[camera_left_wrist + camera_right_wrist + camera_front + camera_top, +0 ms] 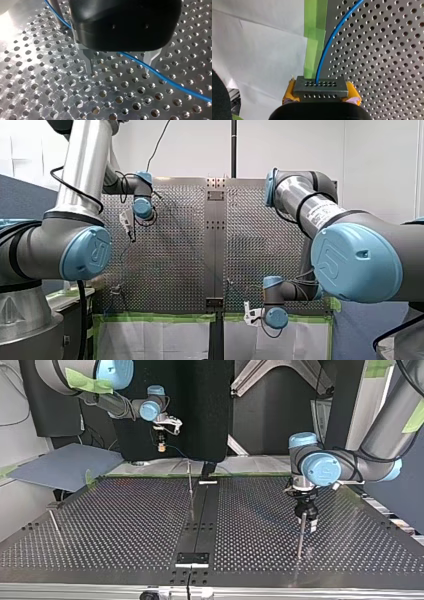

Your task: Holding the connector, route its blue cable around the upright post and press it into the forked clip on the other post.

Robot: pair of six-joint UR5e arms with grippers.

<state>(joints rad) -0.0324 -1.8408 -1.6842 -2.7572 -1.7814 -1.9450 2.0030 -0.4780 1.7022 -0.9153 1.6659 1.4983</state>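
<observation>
Connector point(320, 87) is out past the green tape point(314, 37) at the edge of the perforated table point(50, 87), clamped in my right gripper point(320, 93). The blue cable point(324, 50) arcs off its face and back over the table. What worries me is that the cable looks thin and springy, and further along it just passes by the post point(300, 542). I reckon any tug from the connector end could lift it off the post or drag it sideways before it gets anywhere near the forked clip. I honestly can't pick that clip out in any view but the top one, so lining up on it looks like a risk too. Pull too hard and the strain lands right where the cable enters the connector. As for the hands, the right one has its yellow pads point(288, 91) pressed on both ends of the connector in a firm pinch, touching nothing else. My left gripper point(120, 71) is low over the table just beside the post, with its metal fingers point(88, 60) spread wide and the tips near the table. The cable runs through the gap between them without being gripped, so closing off-centre could miss it or kink it.
</observation>
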